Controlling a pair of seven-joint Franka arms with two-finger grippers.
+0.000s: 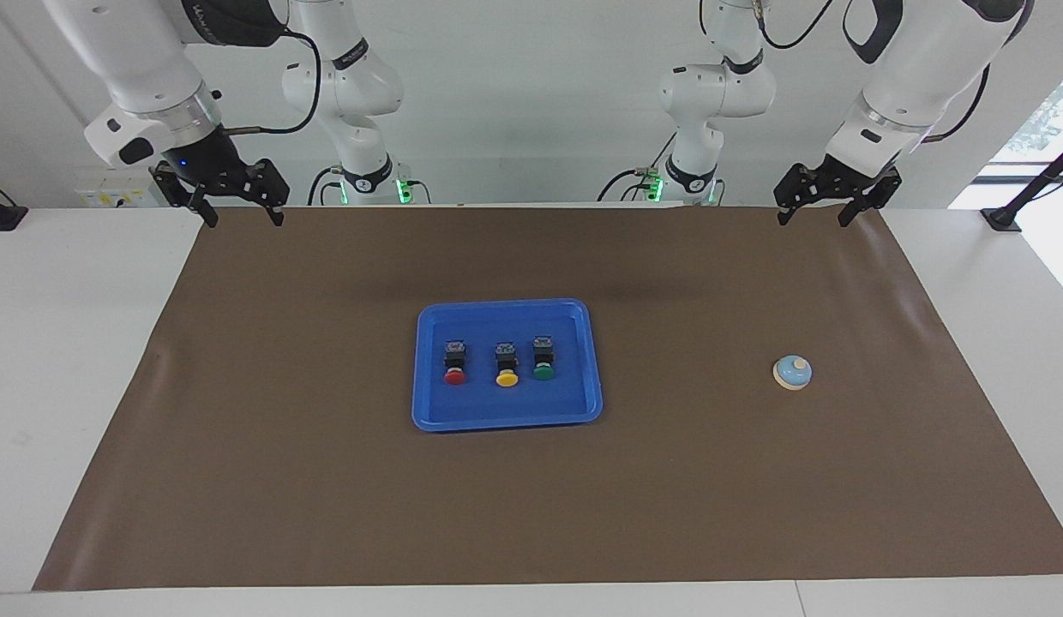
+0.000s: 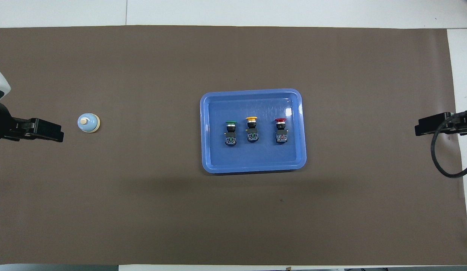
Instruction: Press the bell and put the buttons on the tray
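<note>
Bare brown mat (image 1: 326,497) spread below both raised grippers, tray (image 1: 506,420) with three buttons (image 1: 507,365) centred between them, bell (image 1: 792,373) set toward left gripper (image 1: 811,214), right gripper (image 1: 238,214) parked at mat's edge, fingers of both spread wide.

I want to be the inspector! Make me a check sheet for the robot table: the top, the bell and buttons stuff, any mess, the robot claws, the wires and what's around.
Surface: brown mat covering a white table.
Job's things: blue tray mid-mat, holding the red button, yellow button and green button lying in a row; bell stands on the mat toward the left arm's end.
Clutter: nothing seen.
Grippers: left gripper and right gripper both open, empty, raised over the mat's left and right ends; both arms wait.
Cables: black cable looping by the right gripper; more along both arms.
Surroundings: white wall; black brackets at the table's ends.
</note>
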